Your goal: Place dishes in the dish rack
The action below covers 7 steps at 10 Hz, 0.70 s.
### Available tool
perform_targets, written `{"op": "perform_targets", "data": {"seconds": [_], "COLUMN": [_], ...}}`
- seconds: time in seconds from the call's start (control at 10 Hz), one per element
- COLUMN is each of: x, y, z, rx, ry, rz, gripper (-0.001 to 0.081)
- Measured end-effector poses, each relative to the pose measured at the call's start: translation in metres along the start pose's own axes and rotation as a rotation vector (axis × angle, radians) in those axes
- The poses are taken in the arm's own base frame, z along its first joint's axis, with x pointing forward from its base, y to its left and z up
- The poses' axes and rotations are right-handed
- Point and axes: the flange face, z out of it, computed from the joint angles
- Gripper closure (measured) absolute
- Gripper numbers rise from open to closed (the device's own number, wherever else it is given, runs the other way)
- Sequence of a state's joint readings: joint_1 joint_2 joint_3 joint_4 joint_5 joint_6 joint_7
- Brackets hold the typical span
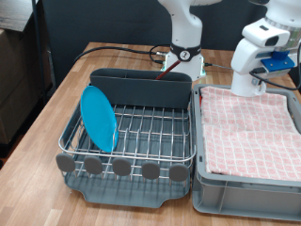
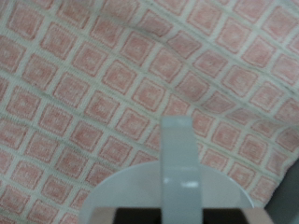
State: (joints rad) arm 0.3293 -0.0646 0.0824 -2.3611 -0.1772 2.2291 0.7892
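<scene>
Above the far edge of the checked cloth [image 1: 249, 127], at the exterior view's upper right: the gripper [image 1: 246, 91], white, pointing down, hanging close over the fabric. Closed on the mug's handle; fingertips hidden in the exterior view behind the hand's own body. Mug handle visible between the fingers in the wrist view.

Directly below the gripper in the wrist view: red-and-white checked cloth [image 2: 112, 84] filling nearly the whole picture, with a white handled mug [image 2: 177, 187] at the near edge, pale rim curving across and the flat handle rising straight up toward the camera. Mug held by the gripper, right under the hand.

Under the cloth: grey plastic tub [image 1: 235, 193], touching the rack's side.

Well off to the gripper's side, toward the exterior view's left: dish rack [image 1: 141, 132], silver wire over a dark grey base, tall dark compartment at the back, row of round grey discs along the front. Round light-blue plate [image 1: 99, 118] already standing on edge in the wires, tilted, at the rack's far side from the gripper.

Beneath everything: wooden table [image 1: 42, 122].
</scene>
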Motion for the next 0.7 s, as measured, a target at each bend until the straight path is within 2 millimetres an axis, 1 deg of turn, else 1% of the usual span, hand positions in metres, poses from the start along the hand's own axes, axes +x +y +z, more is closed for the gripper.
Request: {"op": "perform_targets", "data": {"seconds": [0.1,0.2,0.4,0.5,0.7], "x": [0.004,0.003,0.005,0.01,0.029], "y": [0.005,0.01,0.009,0.014,0.037], "z": [-0.016,-0.023,-0.02,-0.019,-0.015], "rx": [-0.013,-0.027,-0.023,-0.009,0.026], "ry": [0.051,0.081,0.079,0.076,0.082], "rz": [0.05,0.092,0.083,0.13,0.232], "gripper": [0.0736,0.0736,0.0736,0.0736,0.0736]}}
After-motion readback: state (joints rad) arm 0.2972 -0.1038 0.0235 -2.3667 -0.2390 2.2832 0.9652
